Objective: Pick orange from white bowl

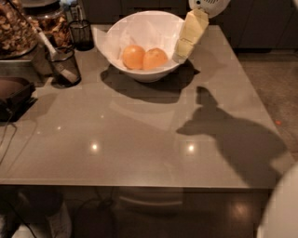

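The white bowl [116, 44], lined with crumpled white paper, stands at the back middle of the grey table. Two oranges lie in it side by side. The orange [155, 58] with the deeper, duller skin is the right one. The brighter, paler orange [133, 56] is to its left. My gripper [182, 55], cream-coloured under a white wrist [209, 5], hangs tilted at the bowl's right rim, just right of the duller orange and slightly above it. It holds nothing that I can see.
A black mesh cup [65, 66] with a utensil and a second mesh cup [82, 34] stand left of the bowl. Containers of food [16, 28] and a dark object [13, 95] crowd the left edge. The arm's shadow [228, 135] falls on the table's right part.
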